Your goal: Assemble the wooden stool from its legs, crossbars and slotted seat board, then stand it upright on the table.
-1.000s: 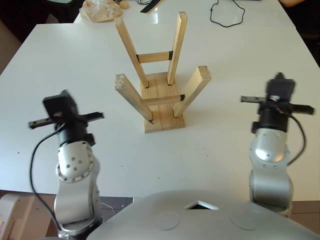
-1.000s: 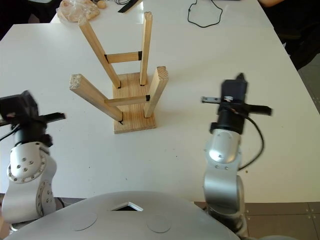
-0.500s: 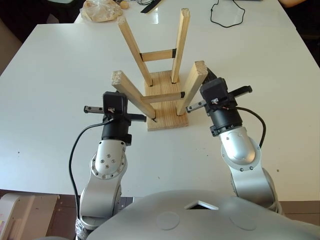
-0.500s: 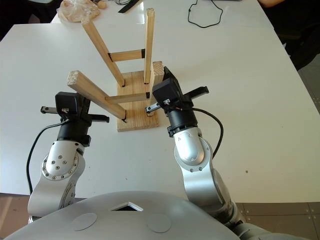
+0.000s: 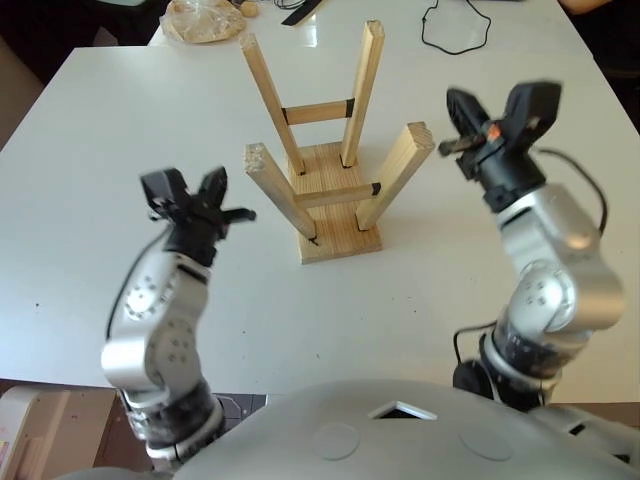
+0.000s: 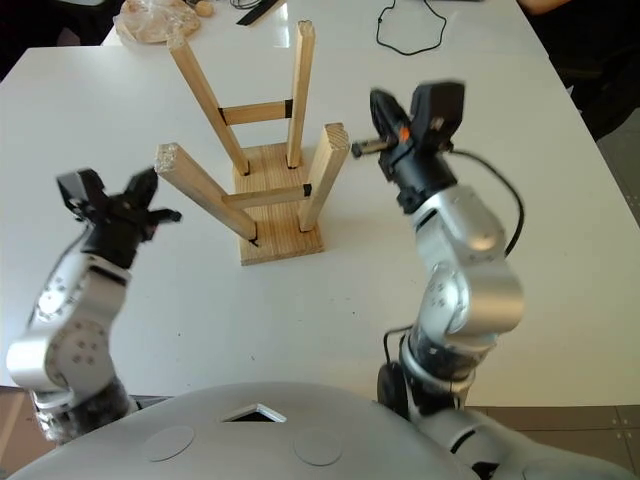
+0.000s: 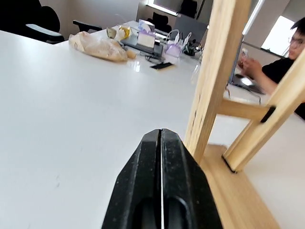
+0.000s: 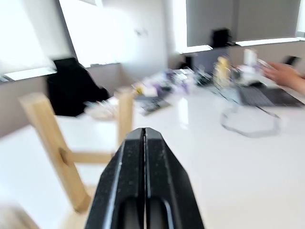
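- Stool (image 5: 335, 190) found inverted on bench (image 5: 120, 120);
- L tool (image 7: 161, 132) & R tool (image 8: 144, 130) closed, nothing held;
- risk: legs (image 5: 278, 197) knocked loose if struck by closed tools

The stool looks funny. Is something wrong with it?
Yes. The stool is upside down: its seat board lies flat on the table and its four legs stick up.

On my feed, a broad white counter (image 5: 120, 120) takes strong light and shows glare near its far end, where a crumpled bag (image 5: 203, 20) and a looped black cable (image 5: 424, 36) lie. Beyond it I can see a black chair (image 8: 78, 86) and a bright window (image 8: 24, 33). Brown floor (image 6: 590, 440) shows below the near edge.
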